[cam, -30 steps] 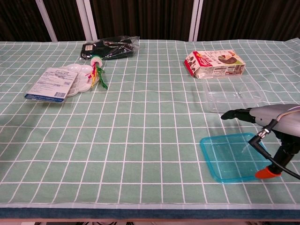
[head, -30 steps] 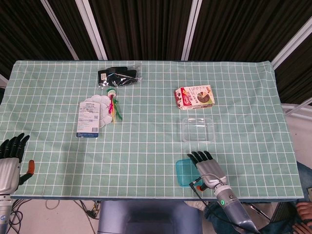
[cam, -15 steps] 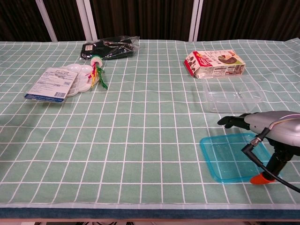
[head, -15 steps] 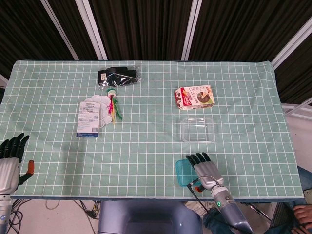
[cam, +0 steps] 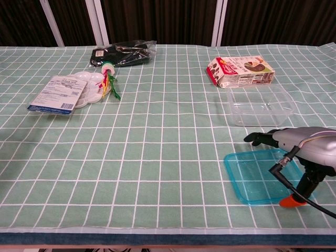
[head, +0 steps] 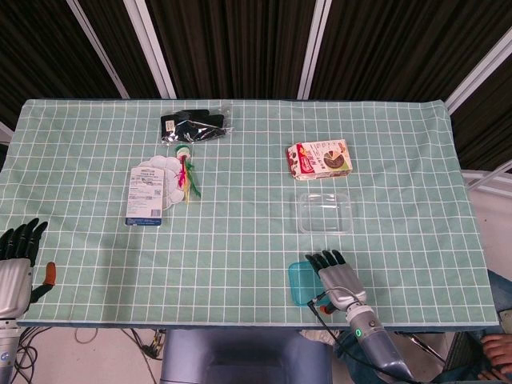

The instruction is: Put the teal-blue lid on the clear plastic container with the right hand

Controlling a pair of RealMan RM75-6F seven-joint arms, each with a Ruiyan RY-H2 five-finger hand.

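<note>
The teal-blue lid lies flat on the cloth near the table's front edge, right of centre. My right hand hovers palm down over the lid's right part, fingers stretched out and apart, holding nothing. Its orange-tipped thumb hangs down by the lid's front right corner. The clear plastic container stands open just behind the lid. My left hand hovers above the table's front left corner, fingers extended, empty.
A red-and-white snack box lies behind the container. At the left are a white paint palette with a label card, a small colourful toy and a black bagged item.
My right hand has sunk lower over the lid. The lid and the container have not moved.
</note>
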